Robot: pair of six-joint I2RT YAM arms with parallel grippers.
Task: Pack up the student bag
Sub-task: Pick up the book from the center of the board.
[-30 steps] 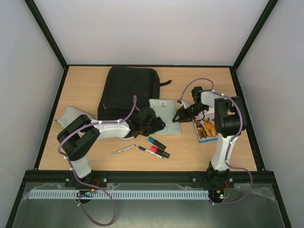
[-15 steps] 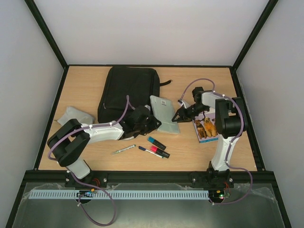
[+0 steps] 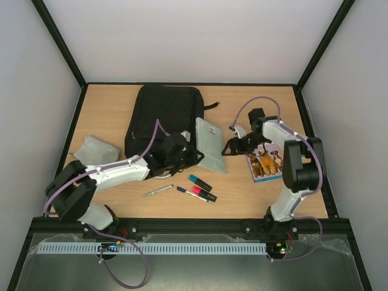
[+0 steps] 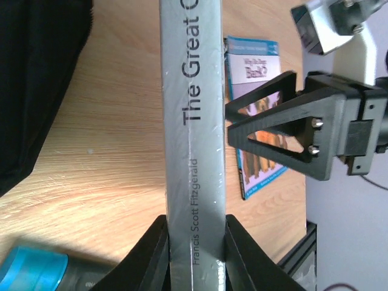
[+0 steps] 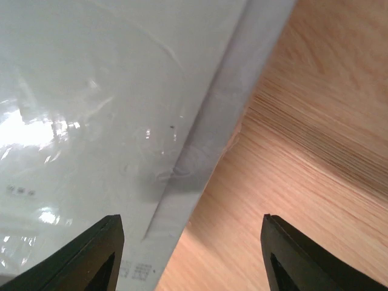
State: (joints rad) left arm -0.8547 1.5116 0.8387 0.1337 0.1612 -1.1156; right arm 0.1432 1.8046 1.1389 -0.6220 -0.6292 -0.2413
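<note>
Left gripper [image 4: 195, 239] clamps grey shrink-wrapped paperback book [image 4: 194, 121], right gripper [image 5: 189, 227] gapes wide beside it; black fabric backpack [image 3: 163, 115], upper centre, apparently not yet packed.

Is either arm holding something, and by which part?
The left gripper clamps the grey plastic-wrapped paperback book across its covers, at the spine's author-name end. The right gripper is open, holding nothing.

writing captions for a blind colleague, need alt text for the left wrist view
The left gripper clamps the spine of a grey book by Francis Scott Fitzgerald, held on edge with the wooden table behind it. The right gripper is close at the book's right, the black student bag is at far left, and a blue booklet lies beyond.
</note>
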